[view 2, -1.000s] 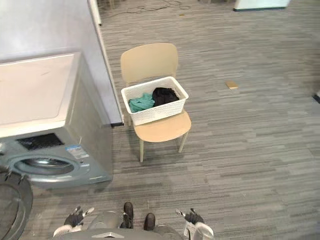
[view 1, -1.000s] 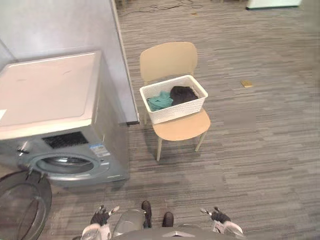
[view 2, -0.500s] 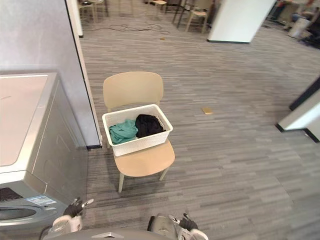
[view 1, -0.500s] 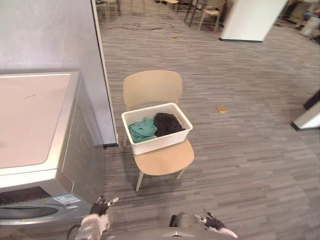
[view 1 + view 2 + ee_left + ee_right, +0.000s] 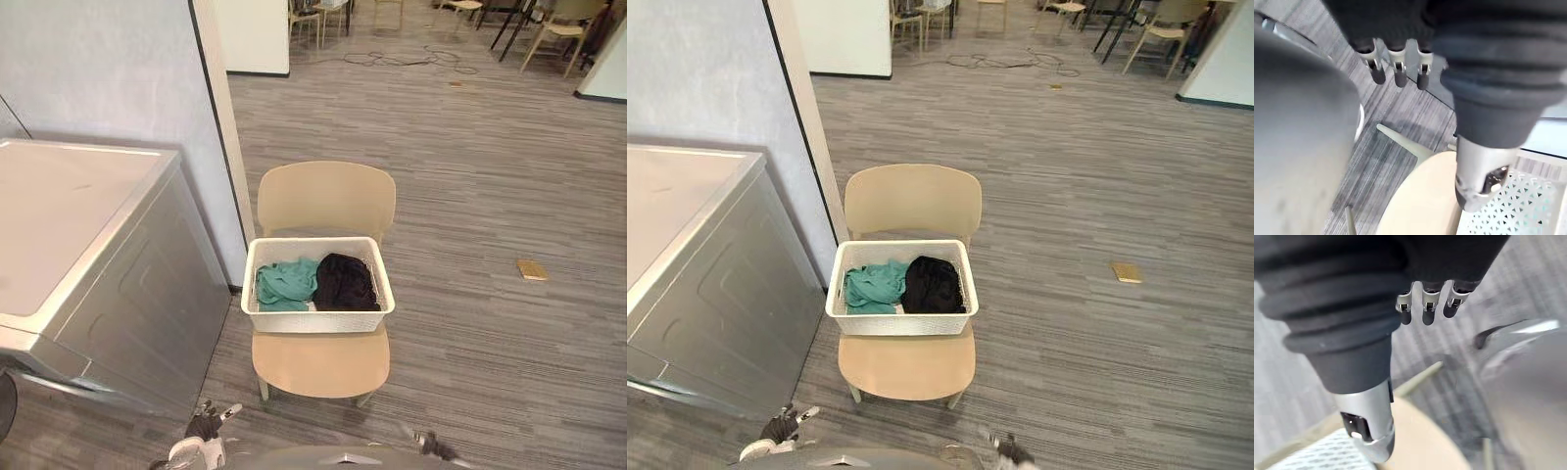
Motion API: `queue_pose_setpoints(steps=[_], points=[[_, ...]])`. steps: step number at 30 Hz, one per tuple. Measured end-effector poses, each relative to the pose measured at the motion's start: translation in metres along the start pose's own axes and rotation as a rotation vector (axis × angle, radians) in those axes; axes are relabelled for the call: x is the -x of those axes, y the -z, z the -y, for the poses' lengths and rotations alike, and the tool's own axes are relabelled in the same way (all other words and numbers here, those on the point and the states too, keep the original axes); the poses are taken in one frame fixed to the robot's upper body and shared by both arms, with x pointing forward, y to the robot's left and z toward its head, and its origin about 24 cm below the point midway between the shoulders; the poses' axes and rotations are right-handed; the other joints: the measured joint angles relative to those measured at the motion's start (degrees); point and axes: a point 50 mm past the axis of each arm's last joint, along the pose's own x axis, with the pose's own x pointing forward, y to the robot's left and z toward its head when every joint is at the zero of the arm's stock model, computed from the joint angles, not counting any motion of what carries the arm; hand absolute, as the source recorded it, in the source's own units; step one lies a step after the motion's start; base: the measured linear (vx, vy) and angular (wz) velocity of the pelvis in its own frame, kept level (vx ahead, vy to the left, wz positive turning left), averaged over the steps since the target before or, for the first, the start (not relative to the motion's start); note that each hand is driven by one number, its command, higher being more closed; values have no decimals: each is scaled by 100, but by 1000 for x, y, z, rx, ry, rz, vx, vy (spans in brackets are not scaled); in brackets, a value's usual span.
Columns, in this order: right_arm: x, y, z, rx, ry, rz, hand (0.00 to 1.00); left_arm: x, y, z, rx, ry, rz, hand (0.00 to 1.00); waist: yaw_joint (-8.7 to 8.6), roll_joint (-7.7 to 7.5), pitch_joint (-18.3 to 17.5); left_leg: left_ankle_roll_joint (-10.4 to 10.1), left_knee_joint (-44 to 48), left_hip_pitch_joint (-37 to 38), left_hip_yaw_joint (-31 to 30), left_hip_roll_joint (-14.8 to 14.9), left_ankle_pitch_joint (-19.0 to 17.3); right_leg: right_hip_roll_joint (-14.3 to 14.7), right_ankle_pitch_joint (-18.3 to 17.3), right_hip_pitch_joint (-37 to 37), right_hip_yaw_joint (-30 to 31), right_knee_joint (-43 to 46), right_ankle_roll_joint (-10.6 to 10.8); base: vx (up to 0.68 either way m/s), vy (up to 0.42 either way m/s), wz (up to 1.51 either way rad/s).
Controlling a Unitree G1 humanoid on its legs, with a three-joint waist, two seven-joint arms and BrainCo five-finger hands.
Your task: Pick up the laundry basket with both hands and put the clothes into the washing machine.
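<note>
A white laundry basket (image 5: 318,321) sits on the seat of a tan chair (image 5: 326,199), straight ahead of me. In it lie a teal garment (image 5: 286,284) and a black garment (image 5: 343,281), side by side. The silver washing machine (image 5: 137,313) stands to the chair's left, showing its white top and grey side. My left hand (image 5: 206,426) hangs low at the view's bottom edge, well short of the chair; in the left wrist view its fingers (image 5: 1399,73) are straight and empty, with the basket (image 5: 1503,210) past the thumb. My right hand (image 5: 431,448) hangs likewise, its fingers (image 5: 1425,308) relaxed.
A grey partition wall (image 5: 108,69) rises behind the washing machine, ending in a dark-edged post beside the chair. A small tan square (image 5: 532,269) lies on the carpet to the right. Chairs and cables (image 5: 411,59) are far back. Open carpet stretches to the right.
The camera has moved: the chair and basket now show centred and squarer, and the washer's front and door have left the picture. Both hands stay low and empty.
</note>
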Motion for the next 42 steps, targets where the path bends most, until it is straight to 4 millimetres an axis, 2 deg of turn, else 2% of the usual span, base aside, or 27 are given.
queue_pose_setpoints(steps=[1,2,3,4,5,6,7,9,10,11,14,16,17,19,22,27,34,38,42], points=[[-1,-32,-9,-17,-3,145,0,-1,-5,-1,-17,1,17,0,-3,-80,47,144,-118,-161,668,-42,-544,-74,125,130,-62,-245,20,31,-43,20],[1,-48,-13,-21,-13,219,0,-1,-6,-1,-29,3,24,0,-10,-106,59,225,-363,-169,1006,-85,-717,-106,192,213,-125,-386,46,55,20,34],[7,-82,-20,-34,-28,374,0,-1,-6,-1,-44,2,25,0,-46,-107,63,276,-1265,-93,1437,-222,-767,-146,324,364,-241,-618,124,66,99,35],[17,-117,-28,-25,-40,528,0,0,-2,0,-52,-3,15,0,-84,-39,24,307,-2295,42,1585,-371,-395,-127,377,387,-324,-720,207,78,134,33],[22,-134,-32,-12,-45,600,0,1,-1,1,-57,-3,10,0,-88,24,7,304,-2661,30,1588,-419,-117,-75,395,373,-331,-749,253,101,190,19],[33,-159,-53,-16,-77,727,0,0,-6,-5,-74,-27,25,0,-55,-174,-2,334,-2913,120,1614,-636,-15,-194,512,359,-303,-923,360,72,124,6],[35,-164,-59,-15,-87,752,0,-1,-7,-7,-79,-31,27,0,-44,-229,-3,350,-2977,126,1620,-673,-2,-220,519,360,-302,-959,369,87,136,13],[56,-189,-98,33,-188,913,0,-2,-16,-17,-166,-44,43,0,-23,-502,-37,465,-3375,141,1619,-965,213,-435,586,311,-337,-1090,445,57,106,21],[60,-192,-108,55,-217,940,0,-2,-17,-17,-182,-42,45,0,3,-492,-31,484,-3454,162,1617,-1020,245,-468,593,310,-343,-1108,457,51,102,20],[66,-199,-127,101,-280,979,0,-3,-18,-17,-212,-36,48,0,73,-568,-71,522,-3642,292,1613,-1116,323,-533,607,382,-338,-1136,459,41,83,12],[70,-206,-175,343,-429,1014,0,-2,-16,-18,-257,-29,46,0,266,-461,-33,561,-4224,691,1733,-1255,570,-624,604,451,-301,-1127,462,5,52,-3],[69,-207,-198,537,-492,1027,0,0,-12,-19,-262,-27,35,0,357,-415,-27,577,-4477,708,1731,-1281,724,-627,601,369,-308,-1111,472,-8,3,-2],[69,-207,-203,582,-511,1022,0,0,-11,-20,-262,-28,32,0,368,-421,-24,575,-4541,703,1727,-1284,765,-626,601,338,-312,-1103,482,-24,-1,7],[64,-211,-220,800,-563,1007,0,1,-14,-21,-272,-26,47,0,467,-480,55,604,-4552,586,1693,-1304,809,-639,616,223,-333,-1079,514,-29,6,5],[60,-223,-233,999,-567,1000,0,-1,-28,-14,-310,7,115,0,535,-528,367,641,-4553,386,1567,-1342,900,-668,629,66,-460,-1015,535,-72,30,21],[50,-233,-247,1160,-532,935,0,-3,-58,0,-354,48,227,0,746,-558,999,677,-4551,36,1428,-1351,1077,-679,681,-209,-578,-932,580,-64,21,17],[48,-227,-250,1425,-487,957,0,-2,-76,7,-390,62,302,0,799,-585,1280,702,-4552,-300,1376,-1331,1191,-688,721,-534,-623,-808,567,-36,7,6],[46,-242,-236,1544,-405,966,0,2,-100,22,-409,85,413,0,783,-577,1469,724,-4554,-515,1264,-1304,1293,-688,727,-749,-654,-672,555,-90,9,9],[49,-259,-238,1523,-349,996,0,4,-113,38,-420,121,473,0,781,-574,1598,738,-4554,-659,1279,-1269,1382,-680,757,-944,-627,-575,514,-74,9,-1]])
